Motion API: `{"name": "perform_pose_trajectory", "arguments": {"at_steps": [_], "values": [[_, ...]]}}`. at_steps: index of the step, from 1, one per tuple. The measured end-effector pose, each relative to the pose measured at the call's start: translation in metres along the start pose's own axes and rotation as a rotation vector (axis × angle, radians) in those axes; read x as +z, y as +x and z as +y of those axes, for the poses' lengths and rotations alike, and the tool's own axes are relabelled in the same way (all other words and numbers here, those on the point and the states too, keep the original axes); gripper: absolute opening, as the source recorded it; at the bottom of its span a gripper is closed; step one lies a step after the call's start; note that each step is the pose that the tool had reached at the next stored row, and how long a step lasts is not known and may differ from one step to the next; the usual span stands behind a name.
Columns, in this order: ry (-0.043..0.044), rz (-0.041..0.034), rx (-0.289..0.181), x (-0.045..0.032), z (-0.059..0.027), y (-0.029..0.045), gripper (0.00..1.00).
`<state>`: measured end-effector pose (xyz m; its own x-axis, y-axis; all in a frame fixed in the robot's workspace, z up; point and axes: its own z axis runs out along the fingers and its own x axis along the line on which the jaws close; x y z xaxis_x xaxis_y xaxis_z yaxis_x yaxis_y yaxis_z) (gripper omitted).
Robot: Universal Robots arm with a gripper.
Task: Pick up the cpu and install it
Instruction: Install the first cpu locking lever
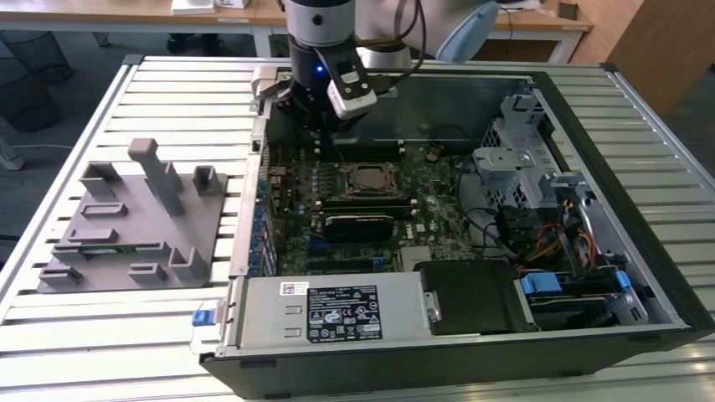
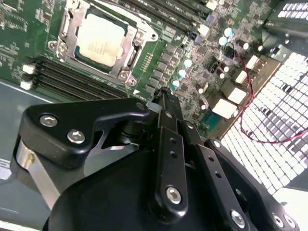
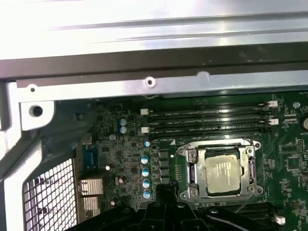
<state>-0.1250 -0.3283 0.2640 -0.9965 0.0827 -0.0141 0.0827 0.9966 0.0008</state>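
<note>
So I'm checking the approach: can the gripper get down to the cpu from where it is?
Probably yes. The cpu sits in its socket, top plate uncovered, nothing above it. The gripper hangs over the board beside it.

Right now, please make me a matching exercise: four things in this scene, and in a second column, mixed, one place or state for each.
Things:
1. cpu
2. gripper
3. grey fixture
4. memory slots

Places or states:
A. on the slatted table, outside the case, at the exterior view's left
B. seated in the socket frame on the motherboard
C. long dark rows beside the socket
D. above the motherboard, holding nothing

Pairs: 1-B, 2-D, 3-A, 4-C
</note>
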Motion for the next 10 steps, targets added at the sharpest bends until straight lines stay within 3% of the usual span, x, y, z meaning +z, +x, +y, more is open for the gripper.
{"name": "perform_pose_trajectory", "arguments": {"at_steps": [10], "values": [[0.0000, 0.0000, -0.002, 0.0071, 0.0179, 0.0032, 0.11]]}}
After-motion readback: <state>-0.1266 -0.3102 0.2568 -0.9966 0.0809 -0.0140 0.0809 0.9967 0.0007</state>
